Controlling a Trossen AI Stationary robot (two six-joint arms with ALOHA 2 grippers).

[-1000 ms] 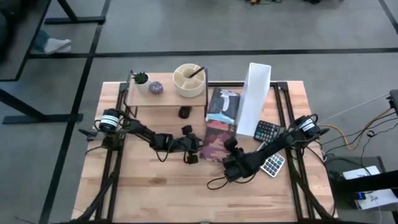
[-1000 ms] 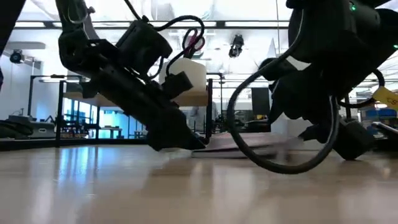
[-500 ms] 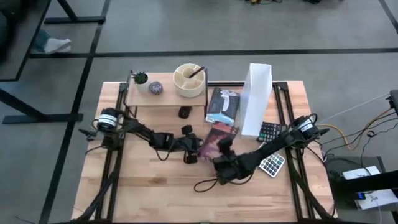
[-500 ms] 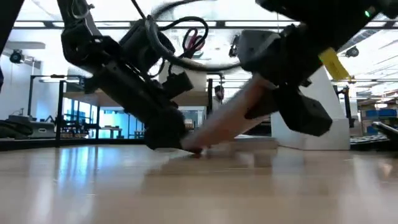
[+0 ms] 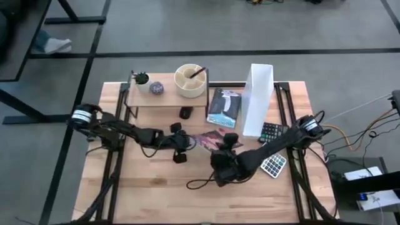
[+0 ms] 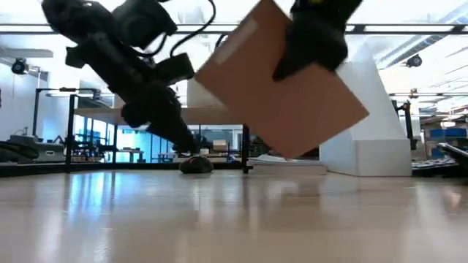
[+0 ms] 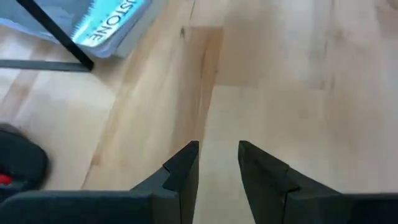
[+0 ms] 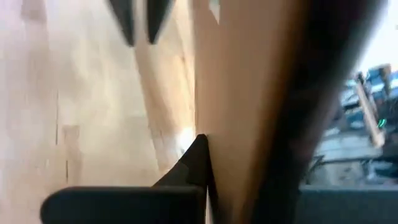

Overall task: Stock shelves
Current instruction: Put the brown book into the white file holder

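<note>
Right gripper (image 5: 222, 145): jaws clamped on a thin brown-backed book with a dark pink cover (image 6: 281, 80), lifted off the light wooden tabletop (image 5: 156, 187) and tilted, one corner hanging low in the low view.

Left gripper (image 7: 217, 163): jaws nearly shut with a narrow gap, holding nothing, hovering low over the tabletop just beside the lifted book.

Shelf: the small light-wood riser shelf on thin black legs (image 5: 165, 100) sits at the back of the tabletop, left of centre, close to the lifted book. On top — a tiny potted plant (image 5: 142, 79), a small purple ball (image 5: 156, 89) and a round cream bowl (image 5: 190, 80). A small dark mouse-like lump (image 5: 184, 113) lies at its front edge.

Other stuff: a blue-and-white book (image 5: 223, 107) lies flat between the shelf and a tall white angled file holder (image 5: 256, 99); two calculators (image 5: 272, 150) lie near the right arm.

Doing the step well: my guess is the book wants levelling before it travels. The grip looks to be on one edge, so a slow swing should keep it from slipping. Clear the mouse thing and the flat book, and aim for the open space under the top board, since the top is crowded.

Readable text: left wrist view shows "...STONE" in white on the blue book's spine; the rest is cut off.
</note>
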